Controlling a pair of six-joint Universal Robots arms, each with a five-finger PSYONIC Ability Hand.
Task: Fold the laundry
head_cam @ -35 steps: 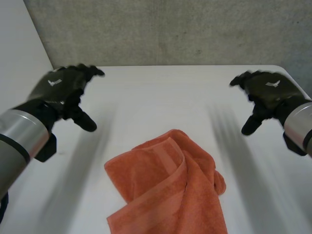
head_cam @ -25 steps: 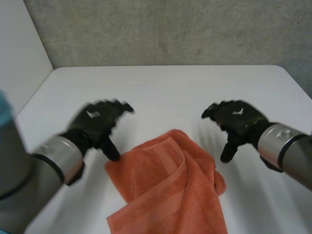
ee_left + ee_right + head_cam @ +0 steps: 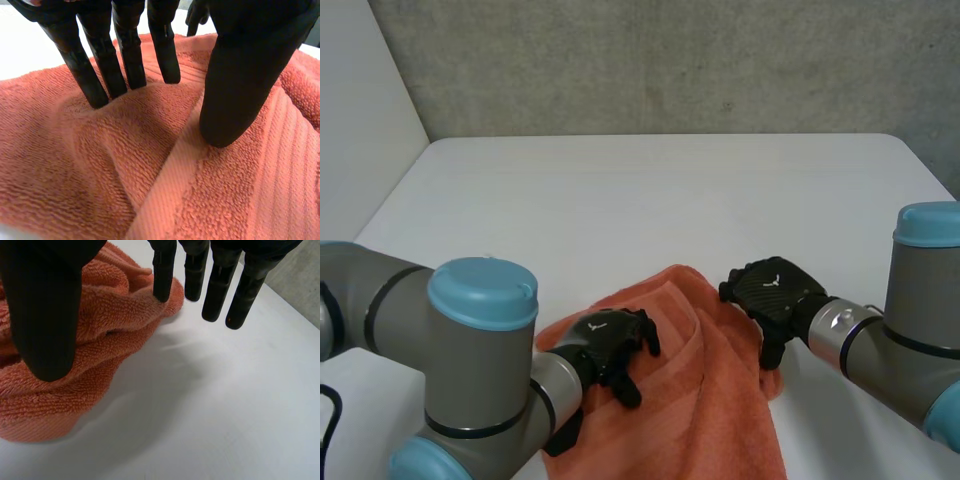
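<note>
One towel [image 3: 720,420]: orange, crumpled.
Left hand [image 3: 605,340]: straight fingers [image 3: 110,70] pressing towel middle.
Right hand [image 3: 770,290]: relaxed; thumb [image 3: 45,315] on towel edge.

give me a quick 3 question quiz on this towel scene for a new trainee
1. True or false: the orange towel lies fully spread out flat on the white table.
2. Where is the left hand? A: resting on the towel. B: on bare table, away from the towel. C: raised against the back wall.
3. Fill in: the ___ hand is at the towel's edge, with its thumb on the cloth and some fingers over bare table.

Key: 1 false, the towel is bunched and folded over itself. 2 A. 3 right hand.
</note>
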